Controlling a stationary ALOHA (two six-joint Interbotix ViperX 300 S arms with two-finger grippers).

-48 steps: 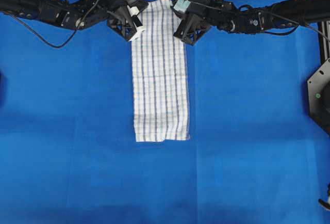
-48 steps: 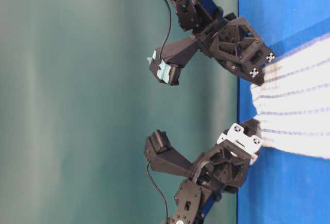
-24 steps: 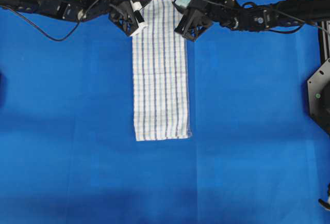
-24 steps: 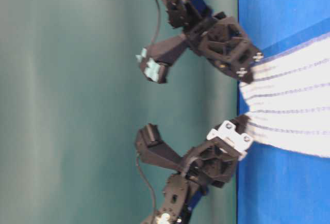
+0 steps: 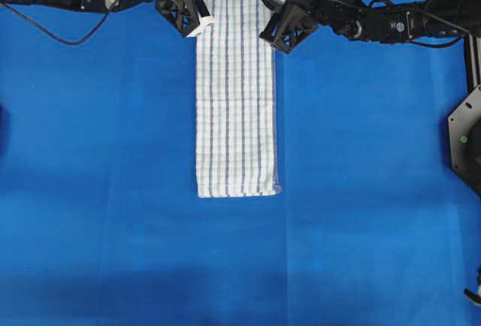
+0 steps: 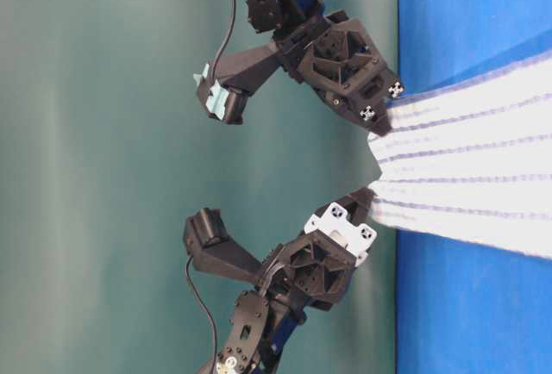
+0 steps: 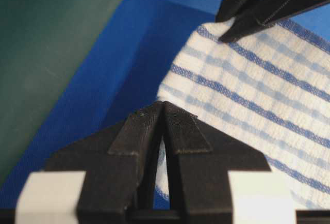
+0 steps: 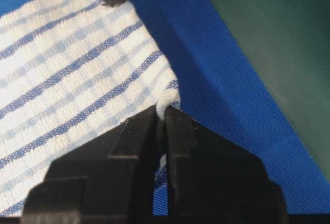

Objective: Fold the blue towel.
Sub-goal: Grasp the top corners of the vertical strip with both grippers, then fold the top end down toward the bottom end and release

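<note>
The towel [image 5: 235, 89] lies as a long narrow strip down the middle of the blue table cover [image 5: 361, 191], already doubled lengthwise by the look of it. Its near end rests flat on the cover, while its far end is raised off the cover at the table's back edge. The left gripper [image 5: 198, 19] holds the towel's far left corner and the right gripper [image 5: 276, 39] holds the far right corner, one on each side of the strip.

That pairing looks deliberate. With both far corners pinched at the same height, the far hem stays stretched between them, so the cloth hangs without sagging or twisting. From the table-level view the lifted end spans the gap between the two grippers, taut, with the rest sloping down to the cover. I judge this to be the lift before the far end is carried toward the near end to halve the strip.

In the left wrist view the jaws are pressed nearly together on a thin fold of towel at its corner, with white cloth showing in the slit between them. The right wrist view shows the same: jaws closed narrow, a rolled bit of hem squeezed at their tips. Neither gripper touches the cover.
</note>
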